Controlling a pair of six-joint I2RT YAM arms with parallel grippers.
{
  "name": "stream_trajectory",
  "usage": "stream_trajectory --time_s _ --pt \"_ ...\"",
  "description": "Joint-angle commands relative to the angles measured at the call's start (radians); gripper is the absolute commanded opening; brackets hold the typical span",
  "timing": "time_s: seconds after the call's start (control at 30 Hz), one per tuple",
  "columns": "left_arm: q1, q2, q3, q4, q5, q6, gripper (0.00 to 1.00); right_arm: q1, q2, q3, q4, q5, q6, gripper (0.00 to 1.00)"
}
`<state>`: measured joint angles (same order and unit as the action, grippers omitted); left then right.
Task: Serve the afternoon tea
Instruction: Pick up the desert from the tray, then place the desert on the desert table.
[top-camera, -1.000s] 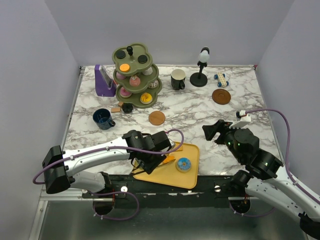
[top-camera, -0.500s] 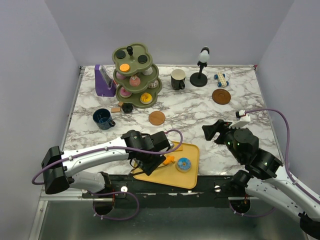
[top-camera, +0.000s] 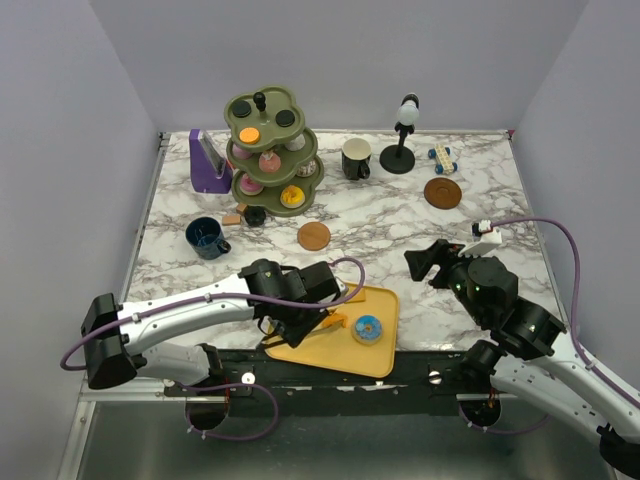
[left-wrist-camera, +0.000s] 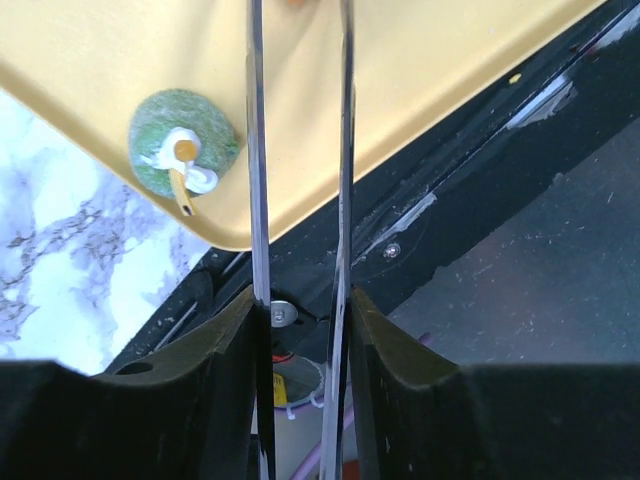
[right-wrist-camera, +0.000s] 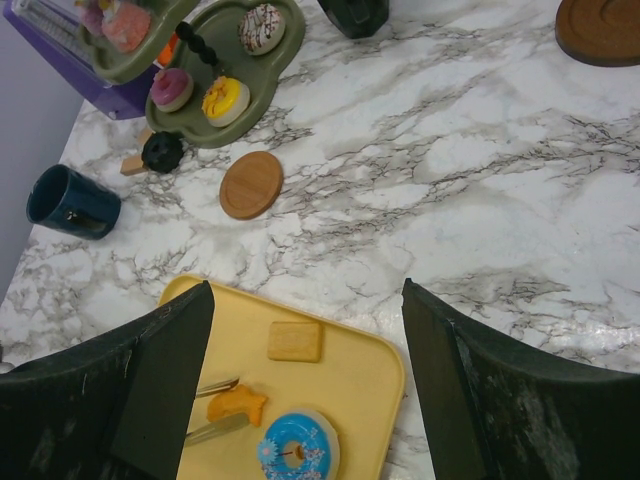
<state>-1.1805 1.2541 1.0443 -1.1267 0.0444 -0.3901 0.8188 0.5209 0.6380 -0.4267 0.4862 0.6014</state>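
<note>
My left gripper (top-camera: 300, 318) (left-wrist-camera: 300, 305) is shut on metal tongs (left-wrist-camera: 256, 150). The tongs' tips (right-wrist-camera: 215, 405) sit on either side of an orange biscuit (right-wrist-camera: 237, 405) (top-camera: 338, 320) on the yellow tray (top-camera: 385, 350) (right-wrist-camera: 370, 400). Also on the tray are a blue doughnut (top-camera: 367, 328) (right-wrist-camera: 296, 450), a square biscuit (right-wrist-camera: 295, 341) and a green cupcake (left-wrist-camera: 183, 143). My right gripper (top-camera: 425, 262) (right-wrist-camera: 305, 300) hangs open above the table, right of the tray. The olive three-tier stand (top-camera: 270, 150) (right-wrist-camera: 215, 60) at the back left holds several treats.
A dark-blue mug (top-camera: 206, 238) (right-wrist-camera: 72, 202) stands left of a brown coaster (top-camera: 314, 236) (right-wrist-camera: 251, 184). A black mug (top-camera: 356, 158), a second coaster (top-camera: 442, 192), a purple holder (top-camera: 208, 165) and a black stand with a white ball (top-camera: 402, 135) line the back. The tray overhangs the table's near edge.
The tongs in my left gripper squeezed narrower around the orange biscuit. The left arm shifted slightly. The right arm has not moved.
</note>
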Motion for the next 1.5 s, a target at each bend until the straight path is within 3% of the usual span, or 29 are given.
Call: stream_trajectory --time_s 0.0,0.47,0.67,0.97,1.13,1.47 --pt "0.003 -0.070 0.097 -0.031 -0.117 -0.017 0.24 0.002 -0.005 -0.008 0.016 0.012 -0.002 0.84" --pt "0.060 -0.139 0.292 -0.073 -0.292 0.007 0.09 0.002 -0.022 -0.010 0.016 0.011 -0.003 0.84" --pt "0.165 -0.171 0.394 -0.029 -0.330 0.063 0.00 0.002 -0.023 -0.010 0.016 0.008 -0.003 0.84" --pt "0.358 -0.137 0.545 0.111 -0.307 0.149 0.00 0.002 -0.033 -0.010 0.018 0.003 -0.002 0.84" --pt "0.491 -0.045 0.700 0.175 -0.270 0.174 0.00 0.002 -0.034 -0.011 0.022 -0.005 -0.004 0.84" --pt "0.683 0.310 1.109 0.112 -0.165 0.181 0.00 0.002 -0.043 -0.010 0.022 -0.020 -0.005 0.84"
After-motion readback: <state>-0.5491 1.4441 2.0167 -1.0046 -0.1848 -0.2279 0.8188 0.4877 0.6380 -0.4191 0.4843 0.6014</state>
